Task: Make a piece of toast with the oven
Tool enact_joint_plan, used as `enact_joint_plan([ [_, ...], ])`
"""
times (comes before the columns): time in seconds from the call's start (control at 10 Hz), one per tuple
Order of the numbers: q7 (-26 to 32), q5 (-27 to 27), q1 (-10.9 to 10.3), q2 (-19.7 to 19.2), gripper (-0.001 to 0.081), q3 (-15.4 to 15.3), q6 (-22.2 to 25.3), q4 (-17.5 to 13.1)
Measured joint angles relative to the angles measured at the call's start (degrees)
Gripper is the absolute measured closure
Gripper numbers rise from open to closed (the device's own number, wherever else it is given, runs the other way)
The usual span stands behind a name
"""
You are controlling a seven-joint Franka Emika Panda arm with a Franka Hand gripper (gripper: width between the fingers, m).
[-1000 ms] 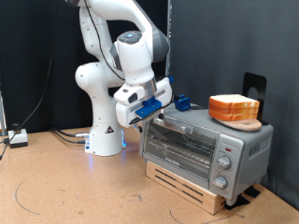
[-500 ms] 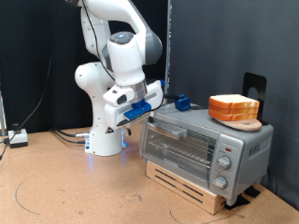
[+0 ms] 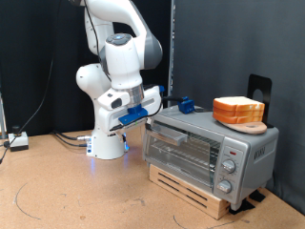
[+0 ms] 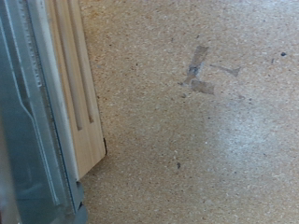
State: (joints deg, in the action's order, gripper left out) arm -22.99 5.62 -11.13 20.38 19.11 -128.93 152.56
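Hovering beside one oven (image 3: 210,148) topped by one bread stack (image 3: 238,112), hand (image 3: 133,113) state unclear.

The white arm stands upright, bent at the elbow, its hand (image 3: 143,111) hanging low at mid-height, blue-padded fingers angled downward.

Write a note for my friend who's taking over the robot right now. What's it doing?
Gripper: beside the oven, at the exterior view's left of its door; nothing seen held, fingers not clear.
Bread: a stack on a board on top of the oven, at the exterior view's right.
Oven door: looks partly open.
Done: the oven door opened partway.
Left: no slice is in the oven yet.
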Motion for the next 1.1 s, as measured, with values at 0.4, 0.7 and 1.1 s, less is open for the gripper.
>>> enact_joint_plan([
  [0.4,0.93,0.04,0.36,-2.20,-0.0001,0.51,0.63,-1.54],
  [0.7,6.93,13.20,-1.79,-1.66,-0.0001,1.74,10.04,-5.90],
  [1.1,7.86,15.31,-3.85,2.11,-0.0001,-0.91,21.29,-8.98],
])
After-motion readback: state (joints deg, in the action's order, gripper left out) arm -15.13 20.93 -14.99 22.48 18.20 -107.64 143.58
